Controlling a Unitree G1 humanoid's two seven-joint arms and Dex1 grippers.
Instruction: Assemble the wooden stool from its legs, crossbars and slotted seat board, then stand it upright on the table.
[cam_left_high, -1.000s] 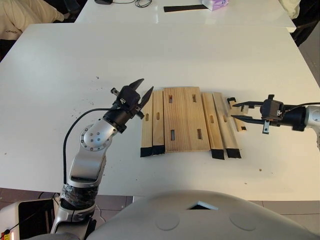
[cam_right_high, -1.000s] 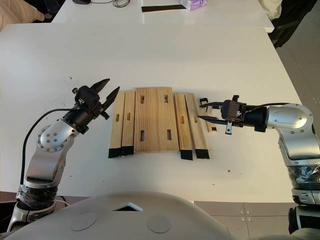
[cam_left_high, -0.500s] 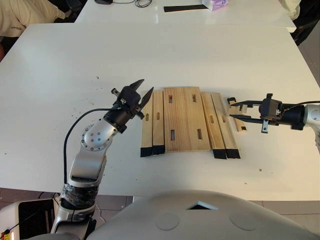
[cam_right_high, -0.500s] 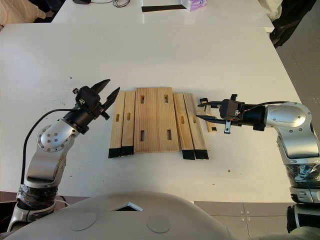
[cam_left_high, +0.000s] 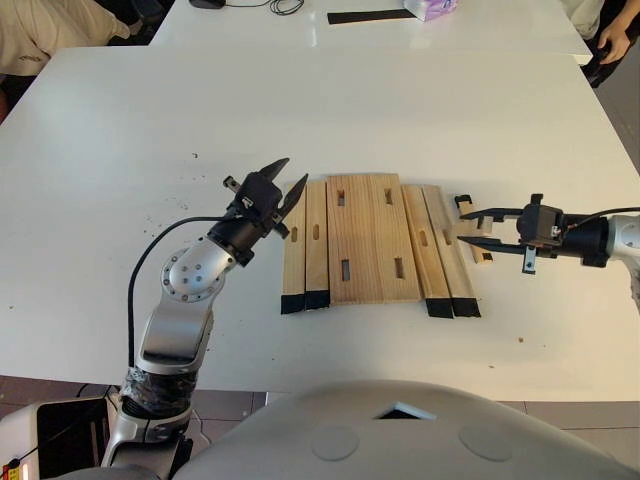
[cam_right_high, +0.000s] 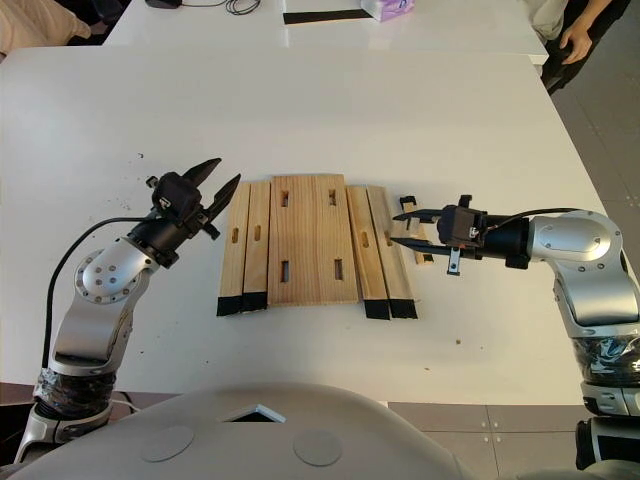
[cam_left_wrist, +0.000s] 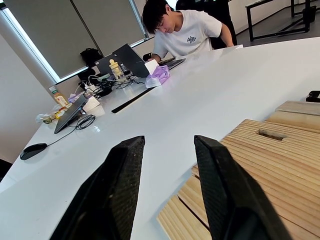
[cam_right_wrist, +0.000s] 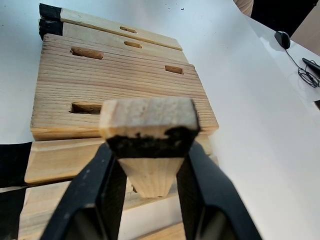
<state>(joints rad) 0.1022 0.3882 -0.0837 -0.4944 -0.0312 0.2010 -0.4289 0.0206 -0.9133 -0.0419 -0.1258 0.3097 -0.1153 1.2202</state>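
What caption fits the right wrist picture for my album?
The right gripper at a short crossbar, with the slotted seat board and legs lying beyond.

Probably an office: laptops (cam_left_wrist: 125, 54), a mouse (cam_left_wrist: 34, 150) and cables (cam_left_wrist: 86, 121) on a neighbouring desk (cam_left_high: 480, 35).

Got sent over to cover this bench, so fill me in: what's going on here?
A two-armed robot is at the start of building a wooden stool. The slotted seat board lies flat on the white table, with two legs on each side of it. The right gripper has its jaws closed on a small crossbar just right of the legs. The left gripper hangs open and empty by the leftmost leg. Nothing is joined yet.
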